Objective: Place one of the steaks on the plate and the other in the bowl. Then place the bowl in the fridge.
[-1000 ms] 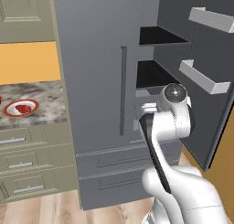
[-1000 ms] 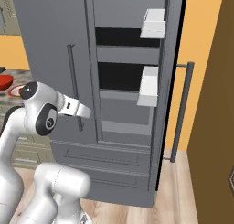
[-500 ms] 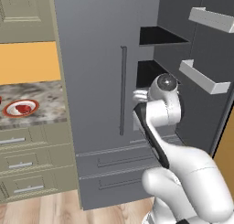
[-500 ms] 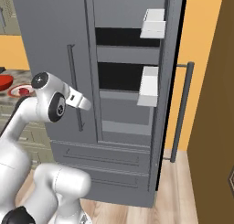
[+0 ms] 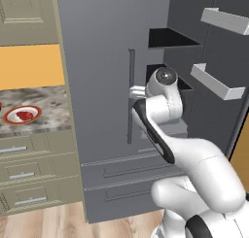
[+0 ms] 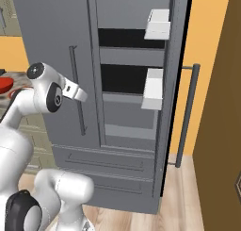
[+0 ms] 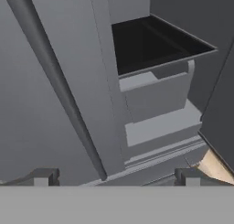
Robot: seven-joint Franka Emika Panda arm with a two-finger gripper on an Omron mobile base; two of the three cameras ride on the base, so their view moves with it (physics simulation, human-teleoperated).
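The fridge (image 5: pixel 102 47) stands with its left door shut and its right door swung open, showing dark shelves (image 7: pixel 151 42) and white door bins (image 6: pixel 153 88). My gripper (image 5: pixel 136 92) hangs open and holds nothing, just in front of the shut door's vertical handle (image 5: pixel 130 96). In the hand view its fingertips (image 7: pixel 43 177) stand wide apart below that handle (image 7: pixel 59 86). On the counter at the left, the plate (image 5: pixel 10 118) carries a red steak (image 5: pixel 24 115). The red bowl (image 6: pixel 4 83) peeks in at the left edge of the right base view; what lies in it is hidden.
The open right door (image 6: pixel 176 84), with its long bar handle (image 6: pixel 187 112), juts out toward me on the right. Fridge drawers (image 5: pixel 126 183) sit below the doors. Beige counter drawers (image 5: pixel 29 174) are at the lower left, and an orange wall (image 5: pixel 31 66) is behind the counter.
My hand has risen and swung left, from in front of the open fridge compartment to the shut door's handle. Its jaws stayed open. Nothing else moved.
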